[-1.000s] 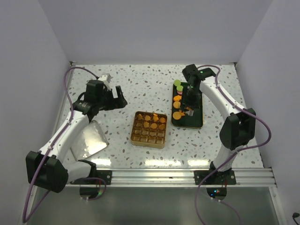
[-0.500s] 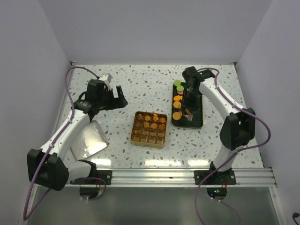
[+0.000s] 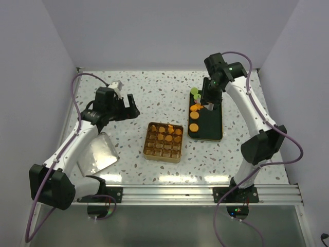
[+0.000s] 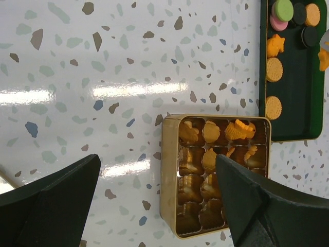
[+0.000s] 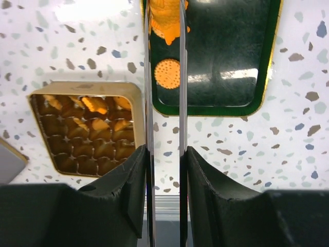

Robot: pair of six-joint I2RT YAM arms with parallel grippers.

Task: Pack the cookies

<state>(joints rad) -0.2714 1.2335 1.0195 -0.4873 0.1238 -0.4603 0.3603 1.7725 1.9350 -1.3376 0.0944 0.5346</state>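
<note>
The cookies [image 3: 194, 115] are seen in two places. Several are already lodged in the compartments of the gold box [image 3: 163, 142] in the middle of the counter [image 3: 133, 87], mostly in its far rows. A few are left lying flat on the dark green tray [image 3: 213, 131] just to the right of the box.

One shaped cookie [image 5: 165, 24] is pinched by its edges between the tips of metal tongs held by the right end effector [image 3: 208, 106], which is raised over the far end of the tray. The left end effector [image 3: 129, 109] is spread wide with nothing in it, above the counter to the left of the box.

The cookies are judged to be very light, stiff, dry and brittle. Little force is needed to carry one, and a hard squeeze is likely to chip a lobe or snap it. A shaped piece is best taken across its widest part, on two opposite edges with the flat faces left free, since an uneven outline may let it twist in the grip. The round ones on the tray are best taken across the full diameter, with the tong tips brought down on either side close to the glossy tray, where a nudged cookie may slide away. Because the compartments are narrow, release is best made low and centred over an empty one, so that the piece is not caught on a divider
</note>
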